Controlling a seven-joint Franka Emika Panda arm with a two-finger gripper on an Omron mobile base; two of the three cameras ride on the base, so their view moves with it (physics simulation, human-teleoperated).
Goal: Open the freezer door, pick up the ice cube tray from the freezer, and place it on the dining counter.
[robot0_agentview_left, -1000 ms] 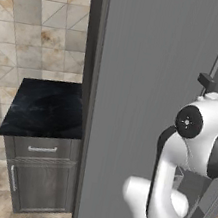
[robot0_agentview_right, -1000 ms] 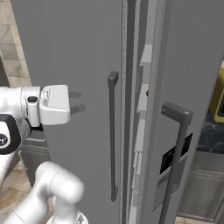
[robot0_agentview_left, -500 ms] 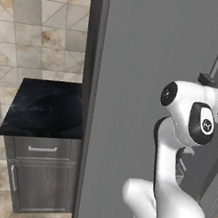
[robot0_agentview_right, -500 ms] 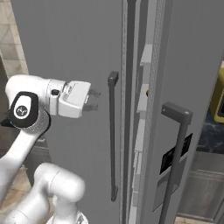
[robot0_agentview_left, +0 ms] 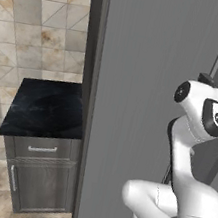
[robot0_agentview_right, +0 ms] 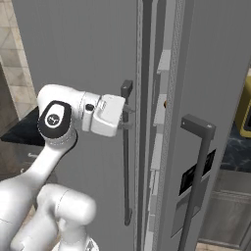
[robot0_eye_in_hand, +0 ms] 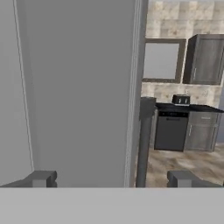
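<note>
Two dark fingertips (robot0_eye_in_hand: 41,178) stand spread, the gripper (robot0_agentview_right: 128,117) level with the upper part of the handle (robot0_agentview_right: 126,152) on the freezer door (robot0_agentview_right: 83,59), jaws open; the bar should sit centred between them before they close and pull.

- Rendered home kitchen.
- Tall grey brushed-metal freezer door (robot0_agentview_left: 150,88) with dark bar handle (robot0_agentview_right: 126,157).
- Beige tiled wall (robot0_agentview_left: 38,32).
- Small black-topped drawer cabinet (robot0_agentview_left: 42,140).
- Grey cabinets (robot0_eye_in_hand: 205,59), dark dishwasher (robot0_eye_in_hand: 170,131), black countertop (robot0_eye_in_hand: 192,107).
</note>
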